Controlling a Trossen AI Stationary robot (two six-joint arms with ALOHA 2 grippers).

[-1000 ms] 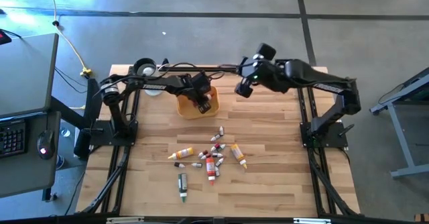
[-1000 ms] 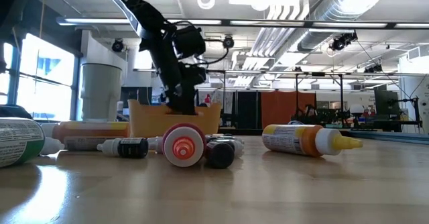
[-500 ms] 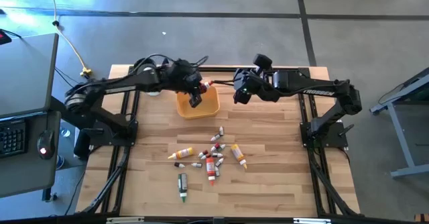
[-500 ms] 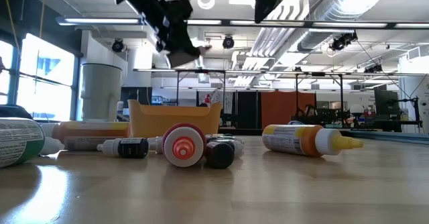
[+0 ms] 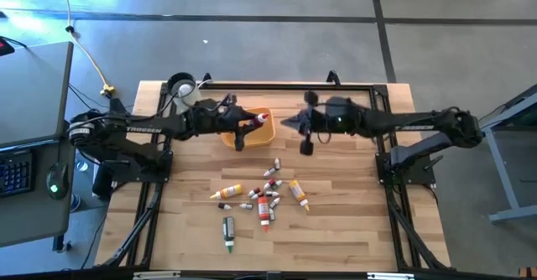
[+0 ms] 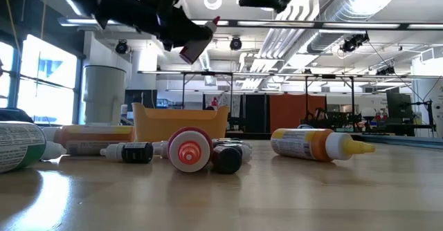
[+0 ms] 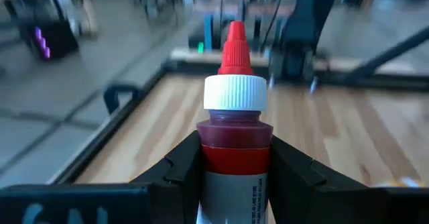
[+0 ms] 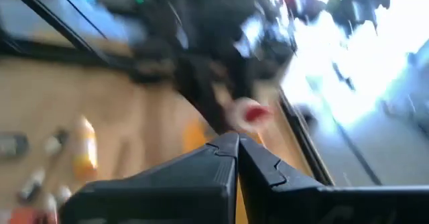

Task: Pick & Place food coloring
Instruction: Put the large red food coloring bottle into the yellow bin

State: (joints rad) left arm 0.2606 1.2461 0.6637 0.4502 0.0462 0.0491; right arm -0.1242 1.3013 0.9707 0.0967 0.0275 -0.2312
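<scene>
The left end effector point(image 7: 234, 177) pinches a cylindrical red bottle point(image 7: 234, 133) with ribbed white collar and conical red tip, raised over the yellow-orange tray point(image 5: 262, 132). The right end effector point(image 8: 234, 147), pressed together, hangs apparently just beyond the tray, above the wood-plank surface point(image 5: 352, 196).

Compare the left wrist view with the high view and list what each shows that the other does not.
Only the left wrist view: the red bottle's printed white label, clamped between the left tool's fingers. Only the high view: the yellow-orange tray, the loose pile of bottles on the table, the white jug, and the right tool, shut and empty. Both: the left tool holding the red bottle above the wooden table.
</scene>
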